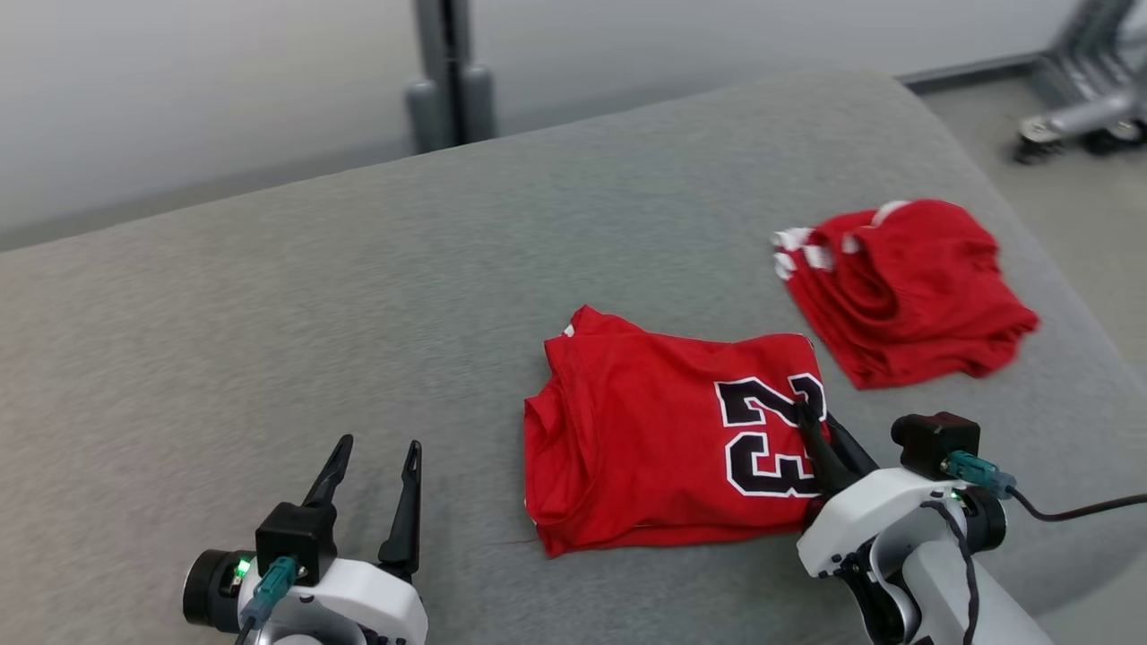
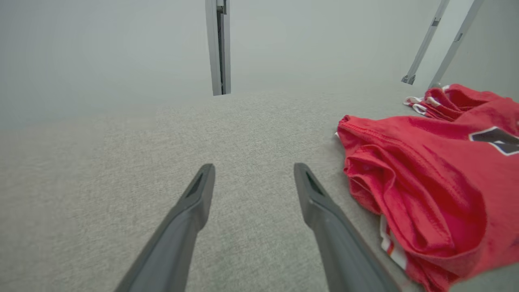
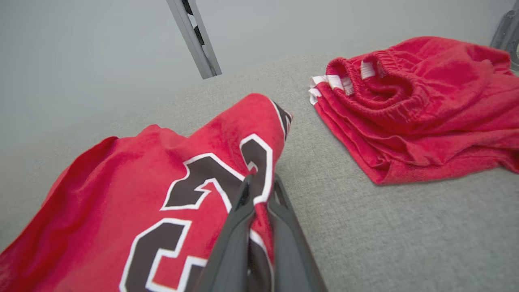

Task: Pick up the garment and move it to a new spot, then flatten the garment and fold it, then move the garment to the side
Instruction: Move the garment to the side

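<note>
From the head view, a red jersey (image 1: 663, 439) with a black, white-edged "23" lies folded on the grey fabric-covered surface (image 1: 358, 296), right of centre and towards the near edge. Well beyond it to the right sits a second folded red garment (image 1: 905, 291); it looks like a pair of shorts, though blur makes that uncertain. The right gripper (image 1: 814, 414) reaches in at the jersey's right edge, over the printed number, its fingers drawn together on the cloth. The left gripper (image 1: 379, 443) sits near the lower left, apart from the jersey, with its fingers spread wide and nothing between them. A grey post (image 1: 448, 72) stands behind the surface.

In the left wrist view, the left gripper (image 2: 253, 167) is splayed open over bare grey surface (image 2: 243, 134). The jersey (image 2: 425, 178) lies to the right with its rumpled folded edge facing the fingers but clear of them, the second garment (image 2: 450, 99) behind it.

In the right wrist view, the right gripper (image 3: 261, 181) pinches a raised ridge of the jersey (image 3: 121, 182) at the number, the fabric tented up between its fingers. The second garment (image 3: 417, 109) shows an elastic waistband and white trim, and lies apart from the jersey on the surface (image 3: 385, 227).
</note>
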Controlling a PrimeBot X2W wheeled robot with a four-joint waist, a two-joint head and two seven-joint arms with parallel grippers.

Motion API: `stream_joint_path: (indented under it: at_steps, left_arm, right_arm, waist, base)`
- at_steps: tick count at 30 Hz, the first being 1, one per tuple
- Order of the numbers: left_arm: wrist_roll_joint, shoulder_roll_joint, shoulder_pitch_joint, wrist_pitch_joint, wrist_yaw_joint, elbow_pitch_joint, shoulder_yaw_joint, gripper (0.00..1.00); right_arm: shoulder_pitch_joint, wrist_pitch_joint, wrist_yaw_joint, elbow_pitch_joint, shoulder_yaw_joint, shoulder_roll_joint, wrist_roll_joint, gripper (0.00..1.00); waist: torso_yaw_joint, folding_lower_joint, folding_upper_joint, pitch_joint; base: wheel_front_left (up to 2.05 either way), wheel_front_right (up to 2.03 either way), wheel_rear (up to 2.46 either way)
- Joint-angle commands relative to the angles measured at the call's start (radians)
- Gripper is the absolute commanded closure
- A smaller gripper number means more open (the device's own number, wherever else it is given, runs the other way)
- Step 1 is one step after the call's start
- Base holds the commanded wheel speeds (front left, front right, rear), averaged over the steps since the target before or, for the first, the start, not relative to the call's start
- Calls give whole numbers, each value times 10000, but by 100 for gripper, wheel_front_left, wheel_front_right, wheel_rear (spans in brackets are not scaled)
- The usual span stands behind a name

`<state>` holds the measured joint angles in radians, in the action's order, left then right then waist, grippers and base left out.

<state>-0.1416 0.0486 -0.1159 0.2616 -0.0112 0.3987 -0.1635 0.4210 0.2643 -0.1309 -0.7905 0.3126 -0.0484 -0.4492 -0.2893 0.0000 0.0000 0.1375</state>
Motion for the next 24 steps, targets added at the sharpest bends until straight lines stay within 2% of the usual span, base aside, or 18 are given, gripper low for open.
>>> stream_joint_path:
  at_steps: [1,5,10,17,24]
  left_arm:
    - [103,46,-176,44,31,10,3,0]
    - [388,48,-357,44,174,40,-118,0]
    - [556,49,-519,44,234,94,-208,0]
    - [733,49,-627,45,306,147,-155,0]
    - [723,46,-769,44,363,49,-134,0]
  right_arm:
    - [26,-5,3,78,12,-58,2,100]
    - [241,-5,3,277,-71,-52,139,100]
    - [725,-5,3,365,-337,-51,672,100]
    - [2097,-5,3,50,-1175,-341,2365,100]
    - [3395,-5,3,-1125,-2884,-1590,4250,100]
  waist:
    - [-932,0,0,268]
    - [-1304,0,0,453]
    - [-1286,0,0,694]
    - [-616,0,0,1058]
    - [351,0,0,1383]
  base:
    - [0,0,0]
    - [0,0,0]
    - [0,0,0]
    - [0,0,0]
    - [0,0,0]
